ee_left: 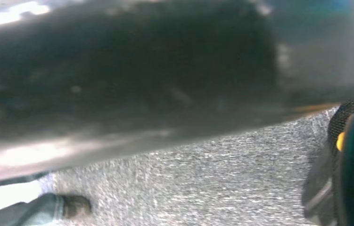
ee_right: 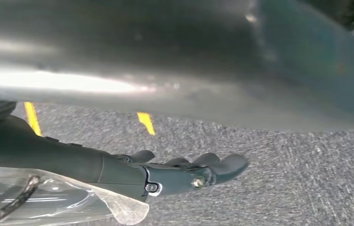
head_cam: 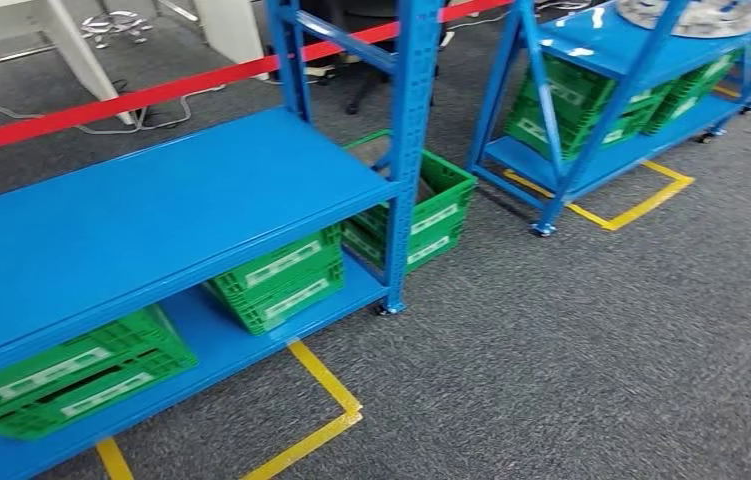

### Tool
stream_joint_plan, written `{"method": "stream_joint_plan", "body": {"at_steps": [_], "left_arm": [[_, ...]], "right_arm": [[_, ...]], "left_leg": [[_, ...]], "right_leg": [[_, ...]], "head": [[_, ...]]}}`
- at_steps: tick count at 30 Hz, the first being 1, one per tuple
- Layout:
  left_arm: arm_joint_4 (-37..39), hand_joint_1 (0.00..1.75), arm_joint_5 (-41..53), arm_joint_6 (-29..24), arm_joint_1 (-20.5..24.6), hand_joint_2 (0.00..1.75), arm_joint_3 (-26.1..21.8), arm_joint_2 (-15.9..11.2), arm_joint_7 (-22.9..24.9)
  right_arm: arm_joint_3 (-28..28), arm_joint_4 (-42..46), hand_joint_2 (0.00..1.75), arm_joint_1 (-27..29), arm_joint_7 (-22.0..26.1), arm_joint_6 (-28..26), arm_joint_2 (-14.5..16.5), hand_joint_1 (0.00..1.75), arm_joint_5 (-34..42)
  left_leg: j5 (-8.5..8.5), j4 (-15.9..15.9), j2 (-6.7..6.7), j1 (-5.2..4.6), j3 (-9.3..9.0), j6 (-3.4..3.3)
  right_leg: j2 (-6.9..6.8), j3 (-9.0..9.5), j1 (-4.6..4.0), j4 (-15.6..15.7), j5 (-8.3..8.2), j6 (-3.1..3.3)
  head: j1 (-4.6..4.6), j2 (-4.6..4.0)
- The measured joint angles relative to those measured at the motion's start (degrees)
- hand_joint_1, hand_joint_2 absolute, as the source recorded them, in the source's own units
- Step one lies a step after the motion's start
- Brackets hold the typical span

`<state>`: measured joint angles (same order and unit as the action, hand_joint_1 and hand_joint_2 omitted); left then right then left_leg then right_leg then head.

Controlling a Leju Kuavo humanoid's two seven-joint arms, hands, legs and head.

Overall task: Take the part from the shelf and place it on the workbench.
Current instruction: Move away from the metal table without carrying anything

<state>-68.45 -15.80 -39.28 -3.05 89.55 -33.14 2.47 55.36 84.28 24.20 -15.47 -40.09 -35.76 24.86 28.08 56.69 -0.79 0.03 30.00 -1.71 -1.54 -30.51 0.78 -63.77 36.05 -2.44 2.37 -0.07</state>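
Robot hand (ee_right: pixel 184 174) on the right hung released above the carpet, grasping nothing; the left's state I cannot tell. With the part (head_cam: pixel 689 14) far off on the shelf (head_cam: pixel 591 50), a misjudged approach could bump the frame.

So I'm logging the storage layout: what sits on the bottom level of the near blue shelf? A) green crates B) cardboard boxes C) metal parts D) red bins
A: green crates stand on the bottom level of the near blue shelf; its top is bare.
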Motion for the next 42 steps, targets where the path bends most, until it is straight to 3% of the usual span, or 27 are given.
{"method": "stream_joint_plan", "body": {"at_steps": [2, 3, 4, 5, 7, 9, 11, 12, 14, 16, 18, 19, 21, 23, 25, 27, 29, 31, 33, 34, 35, 36, 38, 40, 42], "left_arm": [[-0.01, 0.0, 0.0, -0.02, 0.08, 0.0, -0.02, 0.07, 0.0], [-0.01, 0.0, 0.0, -0.05, 0.07, 0.0, -0.03, 0.11, 0.0], [-0.01, 0.0, -0.01, -0.1, 0.07, 0.0, -0.03, 0.15, 0.01], [-0.02, 0.0, -0.02, -0.2, 0.07, 0.0, -0.03, 0.19, 0.03], [-0.07, 0.0, -0.11, -0.5, 0.12, 0.0, -0.03, 0.22, 0.14], [-0.28, 0.0, -0.49, -0.75, 0.2, 0.0, -0.04, 0.14, 0.27], [-0.59, 0.0, -1.47, -0.84, 0.11, 0.0, -0.03, 0.03, 0.22], [-0.75, 0.0, -2.05, -0.86, 0.0, 0.0, -0.02, 0.01, 0.09], [-1.04, 0.0, -2.85, -0.85, -0.13, 0.0, -0.05, -0.13, -0.32], [-1.25, 0.0, -3.17, -0.85, -0.16, 0.0, -0.19, -0.22, -0.61], [-1.4, 0.0, -3.25, -0.85, -0.37, 0.0, -0.47, -0.19, -0.68], [-1.47, 0.0, -3.23, -0.86, -0.56, 0.0, -0.64, -0.16, -0.69], [-1.6, 0.0, -3.23, -0.85, -1.01, 0.0, -1.14, -0.15, -0.64], [-1.85, 0.0, -3.29, -0.86, -1.33, 0.0, -1.71, -0.16, -0.61], [-2.26, 0.0, -3.55, -0.87, -1.73, 0.0, -2.45, -0.2, -0.8], [-2.78, 0.0, -4.09, -0.86, -2.48, 0.0, -3.38, -0.26, -1.17], [-3.31, 0.0, -4.54, -0.86, -3.22, 0.0, -4.2, -0.31, -1.43], [-3.62, 0.0, -4.67, -0.85, -3.55, 0.0, -4.86, -0.26, -1.52], [-3.77, 0.0, -4.66, -0.85, -3.63, 0.0, -5.37, -0.16, -1.51], [-3.82, 0.0, -4.64, -0.85, -3.7, 0.0, -5.56, -0.13, -1.49], [-3.84, 0.0, -4.62, -0.85, -3.77, 0.0, -5.74, -0.1, -1.44], [-3.85, 0.0, -4.58, -0.85, -3.85, 0.0, -5.89, -0.08, -1.38], [-3.94, 0.0, -4.5, -0.85, -3.97, 0.0, -6.23, -0.04, -1.26], [-4.14, 0.0, -4.42, -0.85, -4.16, 0.0, -6.67, -0.07, -1.21], [-4.29, 0.0, -4.05, -0.85, -4.6, 0.0, -7.1, -0.14, -1.17]], "right_arm": [[0.07, -0.14, 0.0, 0.03, -0.03, 0.0, 0.0, 0.0, -0.01], [0.12, -0.19, 0.0, 0.04, -0.03, 0.0, 0.0, 0.0, -0.05], [0.17, -0.23, 0.0, 0.03, -0.03, 0.0, 0.0, 0.0, -0.12], [0.22, -0.26, 0.0, 0.01, -0.03, 0.0, 0.0, 0.0, -0.21], [0.42, -0.29, 0.0, -0.03, -0.05, 0.01, 0.0, 0.0, -0.37], [0.74, -0.37, 0.0, -0.14, -0.14, 0.01, 0.0, 0.0, -0.54], [0.9, -0.46, 0.0, -0.23, -0.25, 0.01, 0.0, 0.0, -0.73], [0.92, -0.48, 0.0, -0.25, -0.29, 0.01, -0.01, 0.0, -0.8], [0.96, -0.48, 0.0, -0.22, -0.28, 0.01, -0.01, 0.0, -0.88], [0.97, -0.48, 0.0, -0.1, -0.27, 0.0, 0.0, 0.0, -0.81], [0.98, -0.48, 0.0, -0.09, -0.27, 0.0, 0.0, 0.0, -0.68], [0.99, -0.48, 0.0, -0.12, -0.27, 0.0, 0.0, 0.0, -0.66], [1.02, -0.48, 0.0, -0.19, -0.27, 0.0, 0.0, 0.0, -0.69], [1.03, -0.48, 0.0, -0.21, -0.27, 0.01, 0.0, 0.0, -0.87], [1.02, -0.48, 0.0, -0.22, -0.28, 0.01, 0.0, 0.0, -1.08], [0.96, -0.47, 0.0, -0.26, -0.33, 0.01, -0.03, 0.0, -1.29], [0.93, -0.43, 0.0, -0.23, -0.37, 0.0, -0.08, 0.0, -1.49], [0.96, -0.4, 0.0, -0.09, -0.49, 0.0, -0.1, 0.0, -1.56], [0.99, -0.41, 0.0, -0.03, -0.64, 0.01, -0.1, 0.0, -1.58], [1.01, -0.41, 0.0, -0.03, -0.68, 0.01, -0.09, 0.0, -1.6], [1.03, -0.41, 0.0, -0.03, -0.71, 0.01, -0.09, 0.0, -1.64], [1.04, -0.42, 0.0, -0.03, -0.74, 0.02, -0.09, 0.0, -1.71], [1.03, -0.41, 0.0, -0.01, -0.79, 0.02, -0.09, 0.0, -1.91], [1.03, -0.4, 0.0, 0.05, -0.89, 0.02, -0.09, 0.0, -2.06], [0.97, -0.36, 0.0, 0.07, -0.97, 0.01, -0.09, 0.0, -2.18]], "left_leg": [[-0.02, 0.03, 1.43, 0.05, 0.1, -0.07], [0.01, 0.04, 2.19, 0.06, 0.06, -0.07], [0.05, 0.06, 2.96, 0.09, -0.05, -0.04], [0.14, 0.08, 3.81, 0.16, -0.23, 0.07], [0.41, 0.22, 5.38, 0.22, -0.39, 0.53], [0.49, 0.52, 6.84, 0.27, 0.06, 1.21], [0.23, 0.63, 8.28, 0.49, 0.67, 2.02], [0.3, 0.79, 8.06, 0.55, 0.88, 2.38], [1.97, 3.41, 5.3, 0.41, 2.04, 2.9], [5.48, 10.21, 2.13, 0.36, 5.19, 3.2], [7.39, 16.22, 1.45, 0.45, 8.08, 3.31], [6.79, 16.68, 1.38, 0.47, 8.3, 3.27], [3.12, 11.33, 0.68, 0.4, 5.54, 2.93], [0.69, 4.28, -1.82, -0.04, 1.91, 2.27], [0.57, 1.64, -3.03, -0.54, 0.78, 1.66], [0.28, 1.25, -1.69, -0.48, 0.95, 1.02], [-0.16, 0.72, -0.45, -0.15, 0.86, 0.35], [-0.36, 0.54, 0.74, 0.0, 0.93, 0.02], [-0.37, 0.55, 2.18, 0.01, 1.03, -0.04], [-0.35, 0.57, 2.98, 0.01, 0.96, -0.03], [-0.29, 0.6, 3.82, 0.02, 0.84, 0.02], [-0.21, 0.66, 4.64, 0.06, 0.68, 0.13], [0.04, 1.0, 6.17, 0.08, 0.68, 0.57], [0.06, 1.24, 7.61, 0.1, 1.08, 1.22], [-0.18, 1.21, 9.06, 0.27, 1.45, 1.96]], "right_leg": [[1.36, -4.11, 0.09, -7.77, 2.76, -0.31], [1.46, -5.39, 0.13, -9.63, 2.66, -0.42], [1.49, -5.67, 0.19, -9.29, 1.42, -0.5], [1.81, -4.74, 0.33, -6.43, -0.95, -0.57], [4.22, -1.61, 0.75, 1.44, -5.13, -0.68], [6.28, 0.42, 0.95, 5.72, -5.99, -0.34], [5.56, 0.87, 0.82, 6.18, -5.61, 0.5], [4.84, 0.98, 0.8, 6.3, -5.71, 0.91], [3.24, 1.2, 0.86, 6.6, -5.84, 1.73], [1.55, 1.39, 0.63, 6.67, -5.66, 2.28], [-0.19, 1.47, 0.39, 6.65, -5.38, 2.53], [-1.03, 1.49, 0.3, 6.65, -5.2, 2.57], [-2.6, 1.84, 0.19, 6.66, -4.71, 2.47], [-3.96, 2.52, -0.01, 6.62, -4.09, 2.03], [-5.21, 3.01, -0.21, 6.63, -3.7, 1.46], [-6.15, 3.54, -0.2, 6.77, -3.46, 0.92], [-3.84, 3.06, -0.06, 5.04, -1.89, 0.43], [-0.07, -0.05, 0.08, -1.16, 1.56, 0.15], [1.26, -3.89, 0.11, -8.09, 3.91, 0.0], [1.42, -4.79, 0.12, -9.12, 3.42, -0.04], [1.57, -4.57, 0.15, -7.8, 1.74, -0.06], [2.06, -3.33, 0.23, -4.43, -0.76, -0.05], [4.88, -0.29, 0.58, 2.92, -4.31, 0.03], [6.64, 1.08, 0.7, 5.74, -4.82, 0.32], [5.37, 1.44, 0.6, 5.92, -4.91, 0.95]], "head": [[0.02, 0.0], [0.0, 0.0], [-0.01, 0.0], [0.01, 0.0], [0.02, 0.0], [-0.03, 0.0], [-0.08, 0.0], [-0.07, 0.0], [-0.33, 0.0], [-0.57, 0.0], [-0.56, 0.0], [-0.57, 0.0], [-0.57, 0.0], [-0.54, 0.0], [-0.49, 0.0], [-0.5, 0.0], [-0.25, 0.0], [0.1, 0.0], [0.16, 0.0], [0.14, 0.0], [0.14, 0.0], [0.15, 0.0], [0.13, 0.0], [0.08, 0.0], [0.07, 0.0]]}}
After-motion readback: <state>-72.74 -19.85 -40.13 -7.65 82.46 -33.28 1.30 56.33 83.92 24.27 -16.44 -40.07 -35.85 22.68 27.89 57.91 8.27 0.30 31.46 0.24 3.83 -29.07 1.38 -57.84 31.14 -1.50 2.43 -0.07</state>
